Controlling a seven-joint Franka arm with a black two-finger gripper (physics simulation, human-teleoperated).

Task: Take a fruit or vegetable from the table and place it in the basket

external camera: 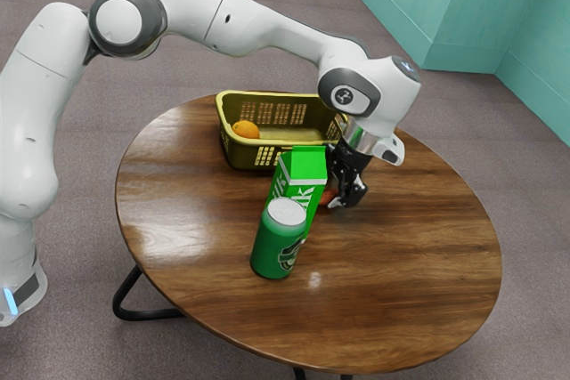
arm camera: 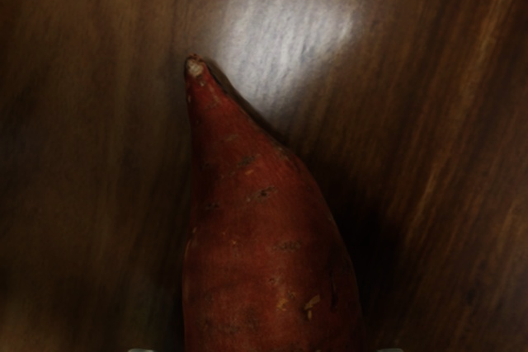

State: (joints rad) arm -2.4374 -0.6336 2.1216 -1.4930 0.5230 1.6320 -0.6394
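Observation:
Low over the table, my gripper (external camera: 342,201) stands open around a reddish sweet potato (external camera: 327,196), partly hidden behind the green milk carton. In the wrist view the sweet potato (arm camera: 262,228) lies on the wood with its pointed tip uncovered. Just the fingertips of my gripper (arm camera: 263,349) peek in at the lower edge, one on each side of it, with a gap to its skin. The yellow-green basket (external camera: 239,154) stands beside the hand, toward the exterior view's left, with an orange (external camera: 246,130) inside.
A green milk carton (external camera: 305,169) stands close to my gripper, and a green can (external camera: 277,245) with a white top is in front of it. The round wooden table (external camera: 410,264) extends toward the exterior view's right.

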